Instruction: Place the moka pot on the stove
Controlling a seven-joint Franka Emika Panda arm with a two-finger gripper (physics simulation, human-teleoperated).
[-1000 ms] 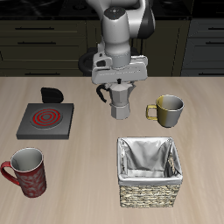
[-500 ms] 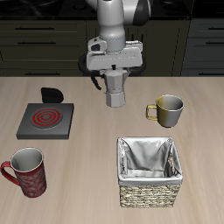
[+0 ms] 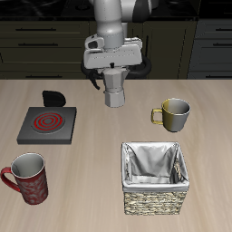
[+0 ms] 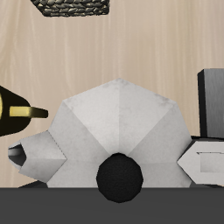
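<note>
Moka pot aloft in jaws

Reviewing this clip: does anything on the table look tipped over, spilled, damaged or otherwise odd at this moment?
Nothing stands out. The moka pot hangs upright in the gripper, above the table. The stove, red mug, olive mug and wicker basket all sit upright and apart, with no spill visible.
</note>
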